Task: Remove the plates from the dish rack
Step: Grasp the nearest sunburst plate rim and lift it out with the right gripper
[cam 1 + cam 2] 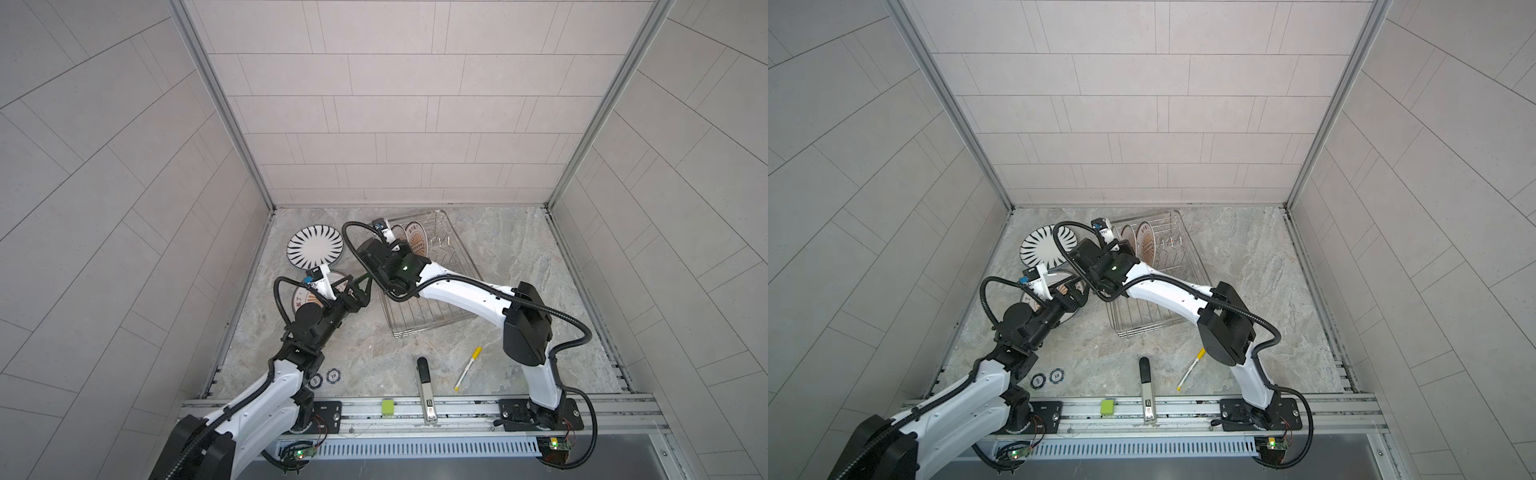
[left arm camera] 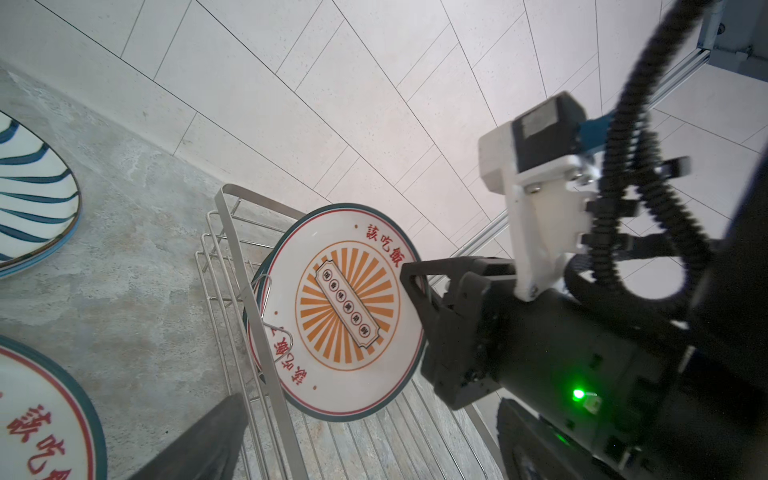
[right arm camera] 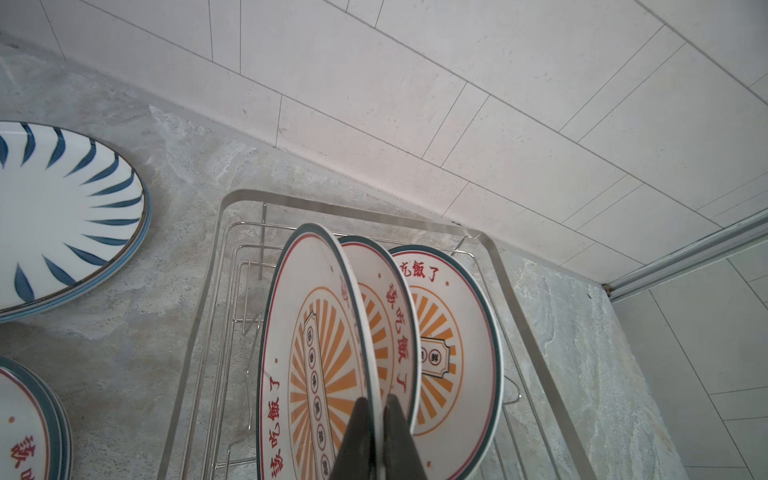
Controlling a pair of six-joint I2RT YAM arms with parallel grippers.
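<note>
Dish rack (image 1: 430, 318) stands on the marble table (image 1: 519, 257). Three sunburst plates stand upright between the prongs at its far end, leaning close together: front plate (image 3: 307, 365), middle plate (image 3: 388, 316), rear plate (image 3: 453, 332). Right gripper (image 3: 379, 440) is inside the rack, fingers pressed together on the rim of the front plate. Left gripper (image 1: 358, 284) hangs just outside the rack's left side, jaws spread wide, holding nothing. Out of the rack, to its left: a striped plate (image 1: 314, 249) lying flat and, nearer the robot, a stack of sunburst plates (image 1: 301, 298), partly beneath the left gripper. A yellow-capped marker (image 1: 467, 370) lies off the rack's near side.
</note>
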